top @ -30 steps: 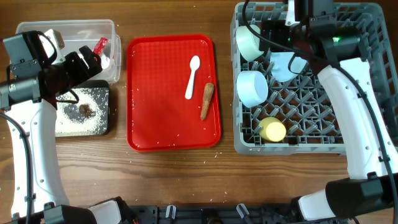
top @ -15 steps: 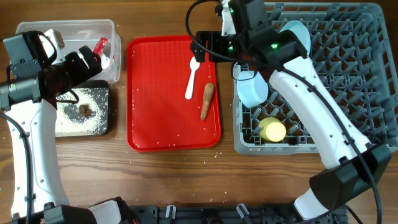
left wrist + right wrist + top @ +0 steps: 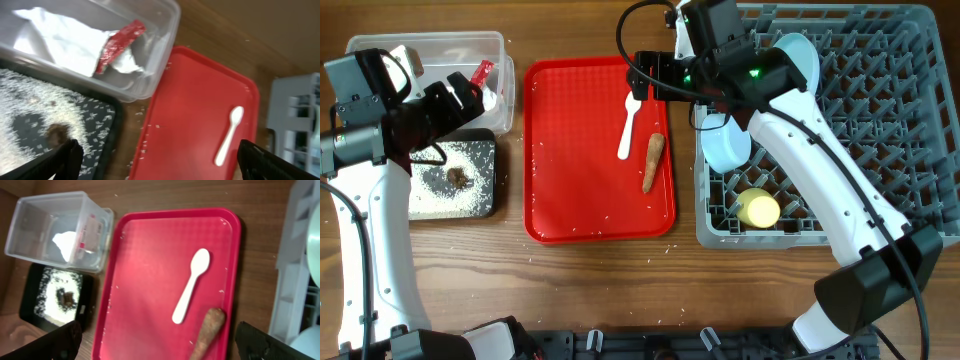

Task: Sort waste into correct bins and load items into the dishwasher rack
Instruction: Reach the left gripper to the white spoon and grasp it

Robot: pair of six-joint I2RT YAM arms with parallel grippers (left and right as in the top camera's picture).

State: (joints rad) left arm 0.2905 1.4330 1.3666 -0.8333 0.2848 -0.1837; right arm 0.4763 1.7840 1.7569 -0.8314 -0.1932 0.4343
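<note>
Right gripper (image 3: 157, 330), jaws wide and empty, hangs over the white spoon (image 3: 190, 286) on the red tray (image 3: 145, 245), brown stick (image 3: 206, 332) just beside it; left gripper (image 3: 159, 145), likewise spread, hovers near the clear tub (image 3: 156, 65) holding tissue (image 3: 55, 40) and red wrapper (image 3: 120, 42).

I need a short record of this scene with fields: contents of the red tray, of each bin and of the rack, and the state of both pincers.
Flat red serving tray: white plastic spoon, brown stick-shaped food piece, not touching
Clear plastic tub: small red wrapper, crumpled white tissue
Shallow black tray: white rice-like grains, small brown lump
Grey pegged rack: pale blue and green bowls, small yellow cup
Left pincer: open, empty, beside the tub
Right pincer: open, empty, above the tray near the spoon
</note>
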